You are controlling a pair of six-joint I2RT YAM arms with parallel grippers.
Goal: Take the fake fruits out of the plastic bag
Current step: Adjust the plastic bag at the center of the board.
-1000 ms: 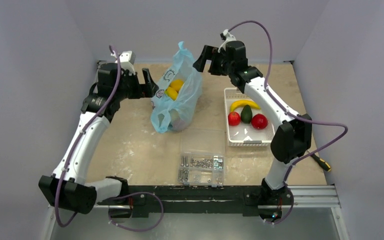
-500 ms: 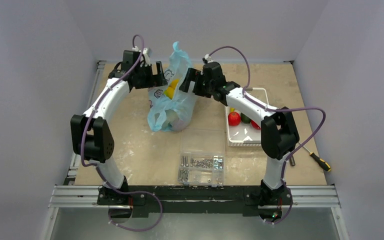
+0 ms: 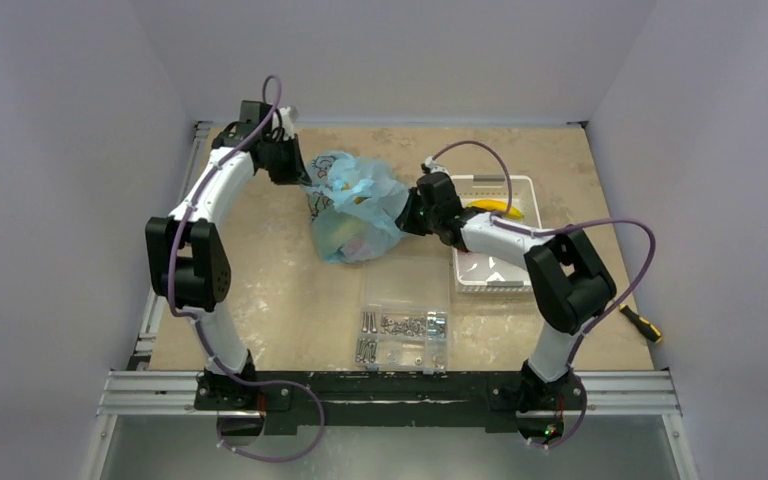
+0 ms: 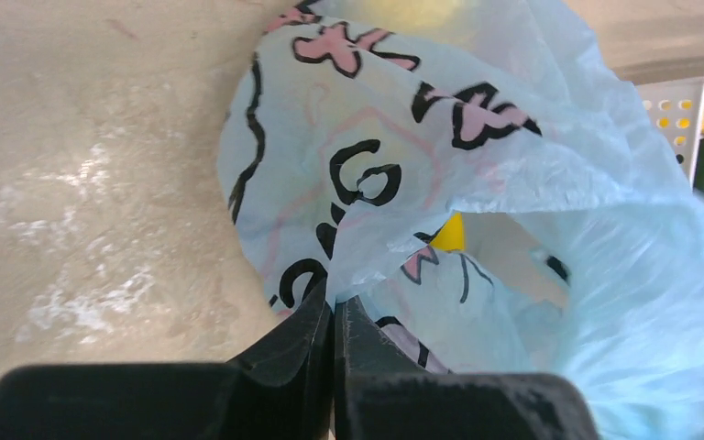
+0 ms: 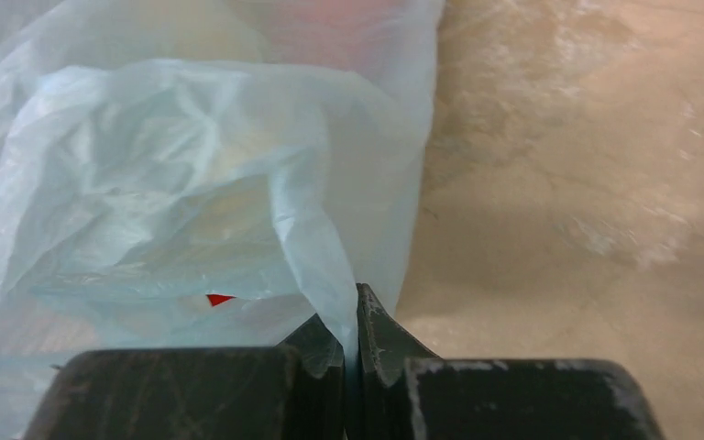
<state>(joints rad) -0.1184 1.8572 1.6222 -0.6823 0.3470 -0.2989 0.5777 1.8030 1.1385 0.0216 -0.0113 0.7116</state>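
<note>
Even, soft overhead light, faint shadows under the arms, wrist views slightly blurred at close range

On the tan board surface [image 3: 260, 290], the thin crinkly light-blue plastic bag [image 3: 355, 205] lies toward the far side with a small yellow plastic fruit [image 4: 449, 234] inside it. To the right of it sits the white slotted plastic basket [image 3: 485, 272], holding a yellow plastic banana [image 3: 492, 207]. The clear plastic compartment box [image 3: 402, 337] lies nearer, in front of both.

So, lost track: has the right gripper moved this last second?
Yes: the right gripper came from beyond the white basket's far rim to beside it, pinching the plastic bag.
</note>
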